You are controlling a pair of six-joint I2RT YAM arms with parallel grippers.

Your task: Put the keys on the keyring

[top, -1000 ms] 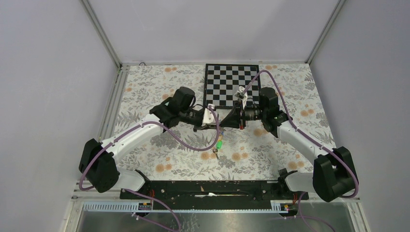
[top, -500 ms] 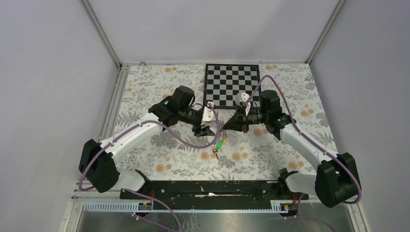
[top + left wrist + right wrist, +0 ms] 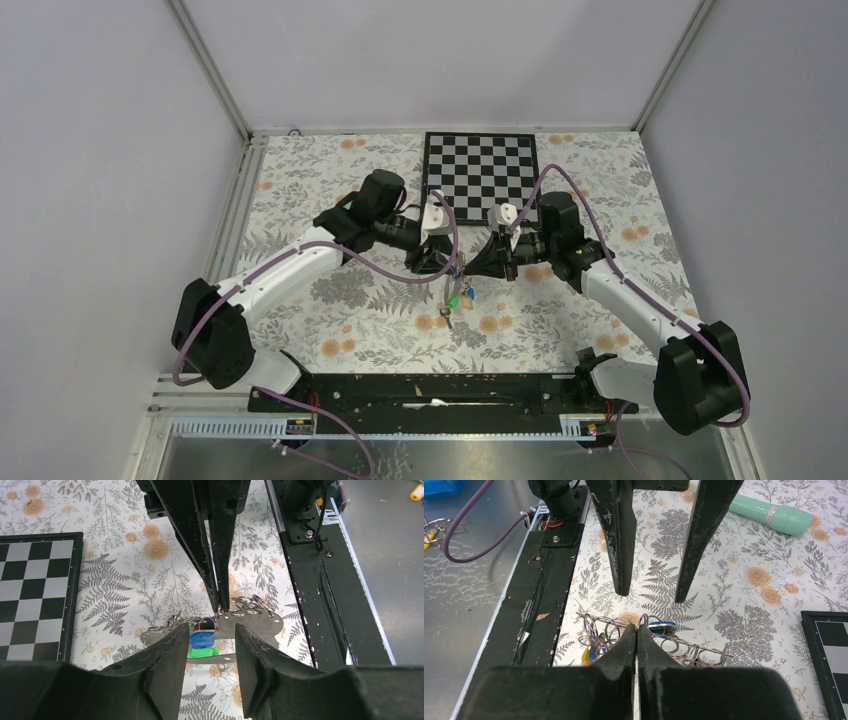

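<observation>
My right gripper is shut, pinching a thin wire keyring in a tangle of silvery rings. A blue key and a yellow key hang in that bunch. From above, the right gripper holds the bunch well above the table, the green key dangling lowest. My left gripper stands open facing it, nothing between its fingers. Beyond its tips hang the blue key and the green key. Another small key lies on the cloth below.
A black-and-white chessboard lies behind the grippers. A long mint-green piece rests on the flowered cloth to the left arm's side. The black base rail runs along the near edge.
The left gripper went from shut to open and shifted slightly right. The right gripper sank a little toward the table with the key bunch.
</observation>
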